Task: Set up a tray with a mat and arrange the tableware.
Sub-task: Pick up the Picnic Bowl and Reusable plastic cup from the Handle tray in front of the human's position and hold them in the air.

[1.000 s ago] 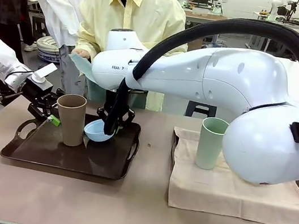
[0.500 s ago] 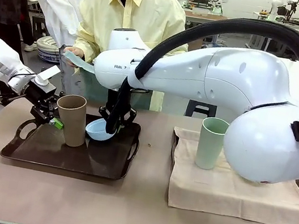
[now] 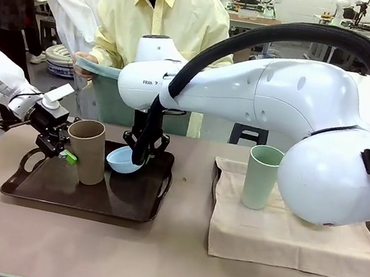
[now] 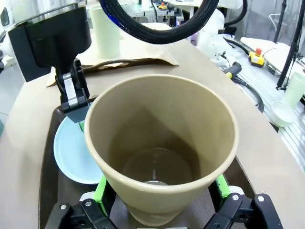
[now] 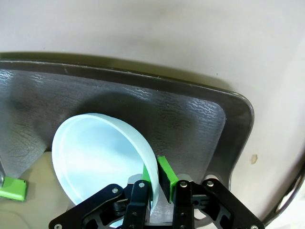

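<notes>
Left gripper [image 4: 160, 185]: green pads clamped on opposite sides of the tan tumbler [image 3: 89, 152]. The tumbler leans slightly over the left part of the dark tray [image 3: 124, 203]; cannot tell if its base touches.

Right gripper [image 5: 155, 183]: narrow, pinching the rim of the pale blue bowl [image 5: 97, 152]. The bowl is tipped on edge over the tray's far side, just beside the tumbler.

Pale green tumbler [image 3: 261, 177] stands upright on the beige mat [image 3: 281, 240], right of the tray.
</notes>
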Controlling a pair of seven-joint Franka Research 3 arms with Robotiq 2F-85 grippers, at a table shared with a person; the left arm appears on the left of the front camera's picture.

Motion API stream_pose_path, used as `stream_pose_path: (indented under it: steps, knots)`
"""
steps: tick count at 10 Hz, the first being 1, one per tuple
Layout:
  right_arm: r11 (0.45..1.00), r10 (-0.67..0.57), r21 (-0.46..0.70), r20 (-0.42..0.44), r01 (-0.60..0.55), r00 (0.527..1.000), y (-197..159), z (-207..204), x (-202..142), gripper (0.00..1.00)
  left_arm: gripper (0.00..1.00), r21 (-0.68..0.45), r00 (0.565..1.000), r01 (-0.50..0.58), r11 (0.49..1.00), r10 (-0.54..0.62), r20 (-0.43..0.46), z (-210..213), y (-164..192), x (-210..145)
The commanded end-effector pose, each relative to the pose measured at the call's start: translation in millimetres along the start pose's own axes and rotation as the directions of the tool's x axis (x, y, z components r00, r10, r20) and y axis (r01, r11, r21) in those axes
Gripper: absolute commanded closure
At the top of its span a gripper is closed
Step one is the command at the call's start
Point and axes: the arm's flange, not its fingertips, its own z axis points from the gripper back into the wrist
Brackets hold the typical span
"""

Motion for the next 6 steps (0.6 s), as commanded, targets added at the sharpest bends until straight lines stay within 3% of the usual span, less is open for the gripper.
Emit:
stream_pose_path:
  steps: [1,6]
  knots:
    - [1.000,0.005,-0.007,-0.010,-0.005,1.000,-8.7,-17.0,-4.3,1.00,0.00,-0.015,1.000,0.030,0.999,-0.030,0.004,2.0,-9.8,0.7]
    - [1.000,-0.002,0.009,-0.002,0.002,1.000,-11.7,-14.4,-5.1,1.00,0.00,0.003,1.000,0.008,1.000,-0.008,0.017,5.3,-8.8,-11.9]
